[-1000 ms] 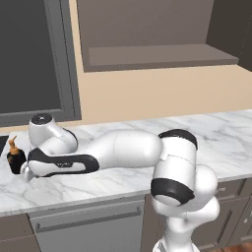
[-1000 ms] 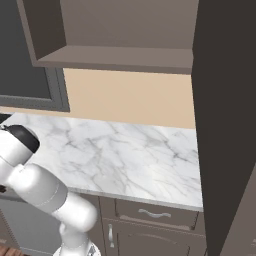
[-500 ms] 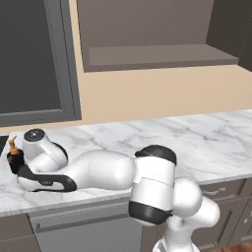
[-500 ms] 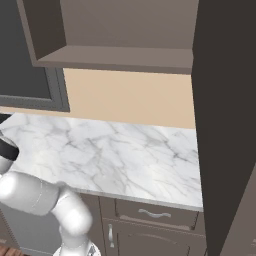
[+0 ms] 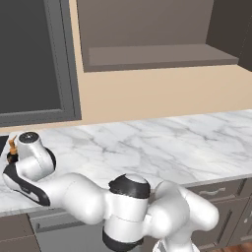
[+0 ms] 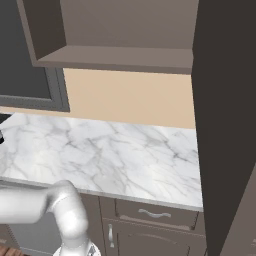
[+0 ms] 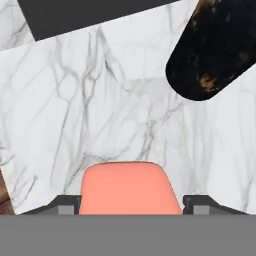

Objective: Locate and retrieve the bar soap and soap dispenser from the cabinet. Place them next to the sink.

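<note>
Gripper (image 7: 131, 202), seen from the hand camera: two dark finger tips (image 7: 62, 204) are standing apart at the bottom of the picture, one at each side of the bar soap (image 7: 130, 187); the salmon-pink bar is sitting between them and filling the gap, but whether the tips are pressing on it or merely flanking it cannot be told. Marble counter (image 7: 100, 100): white with grey veins, lying under the bar and spreading beyond it. Soap dispenser (image 7: 215, 47): black bottle flecked with orange-brown, resting on the counter past the bar toward the upper right of the hand view, apart from the bar and from the finger tips. In the left base view the arm is reaching low across the counter to its far left end, where the dispenser's orange-brown nozzle (image 5: 12, 143) is peeking out just beside the white wrist. Dark strip (image 7: 85, 15): lying along the far edge of the marble in the hand view; what it is cannot be told. Cabinet (image 5: 157, 56): dark brown, hanging on the wall above and behind the counter, its long shelf showing bare in both base views.
</note>
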Motion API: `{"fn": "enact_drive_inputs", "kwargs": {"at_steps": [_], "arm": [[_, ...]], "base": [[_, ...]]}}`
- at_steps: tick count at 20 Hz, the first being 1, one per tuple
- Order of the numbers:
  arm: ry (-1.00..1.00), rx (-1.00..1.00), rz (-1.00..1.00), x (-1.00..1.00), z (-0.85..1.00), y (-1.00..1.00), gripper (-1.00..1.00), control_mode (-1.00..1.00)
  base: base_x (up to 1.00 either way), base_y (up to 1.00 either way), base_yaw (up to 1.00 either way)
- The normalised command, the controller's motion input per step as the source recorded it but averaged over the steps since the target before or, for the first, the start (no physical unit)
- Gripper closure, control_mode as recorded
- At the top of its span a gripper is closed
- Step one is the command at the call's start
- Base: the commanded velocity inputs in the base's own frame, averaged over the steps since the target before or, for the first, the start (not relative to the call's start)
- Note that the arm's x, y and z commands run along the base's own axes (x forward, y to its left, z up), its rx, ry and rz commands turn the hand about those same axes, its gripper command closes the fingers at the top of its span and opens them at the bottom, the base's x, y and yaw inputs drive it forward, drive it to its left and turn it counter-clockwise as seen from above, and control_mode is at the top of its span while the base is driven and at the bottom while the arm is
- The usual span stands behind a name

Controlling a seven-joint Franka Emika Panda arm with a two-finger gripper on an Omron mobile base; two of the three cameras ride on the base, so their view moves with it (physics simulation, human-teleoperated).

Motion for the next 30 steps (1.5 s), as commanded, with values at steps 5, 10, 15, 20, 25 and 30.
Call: {"fn": "enact_drive_inputs", "kwargs": {"at_steps": [5, 10, 15, 20, 25, 30], "arm": [[-0.02, 0.0, 0.11, 0.11, -0.37, 0.34, 1.0, -1.0], [-0.02, 0.0, 0.1, 0.06, -0.36, 0.34, 1.0, -1.0], [-0.07, 0.0, 0.06, 0.17, -0.24, 0.18, 1.0, -1.0], [-0.1, 0.0, 0.04, 0.24, -0.23, 0.07, 1.0, -1.0], [-0.06, 0.0, 0.03, 0.11, -0.27, 0.18, -1.0, -1.0], [-0.02, 0.03, 0.03, 0.06, -0.27, 0.17, -1.0, -1.0]], "base": [[0.0, 0.0, 0.0], [0.0, 0.0, 0.0], [0.0, 0.0, 0.0], [0.0, 0.0, 0.0], [0.0, 0.0, 0.0], [0.0, 0.0, 0.0]]}}
